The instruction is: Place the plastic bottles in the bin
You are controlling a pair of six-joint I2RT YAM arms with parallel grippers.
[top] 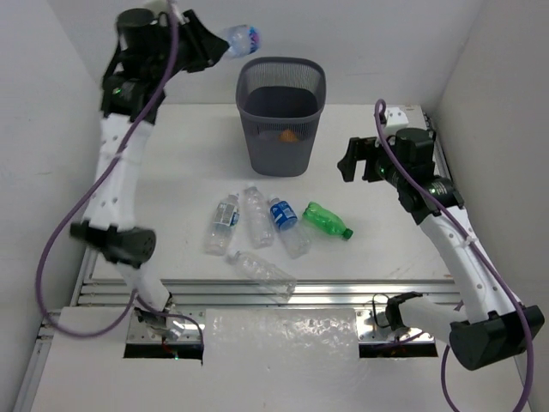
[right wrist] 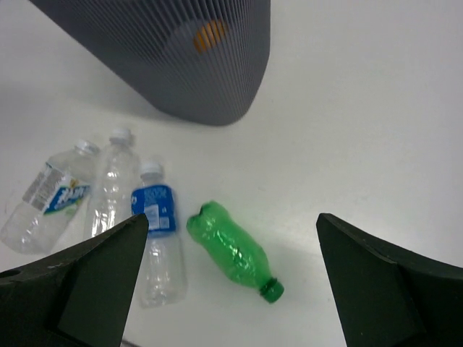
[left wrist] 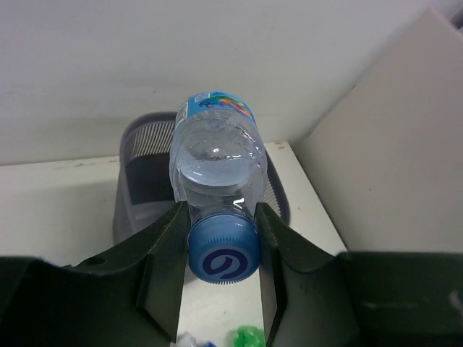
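Note:
My left gripper [top: 213, 43] is raised at the back left, shut on a clear bottle [top: 241, 39] with a blue cap [left wrist: 222, 258] and colourful label, held just left of the bin's rim. The dark grey mesh bin [top: 280, 114] stands at the back centre; something orange [top: 289, 135] shows through its mesh. Several bottles lie on the table before it: clear ones [top: 223, 223], one with a blue label [top: 285, 216], a green one [top: 327, 220] and one nearer the front [top: 261, 271]. My right gripper [right wrist: 231, 289] is open above the green bottle [right wrist: 233, 249].
White walls close in on the left, back and right. A metal rail [top: 257, 292] runs along the table's near edge. A sheet of bubbly clear plastic [top: 281, 335] lies between the arm bases.

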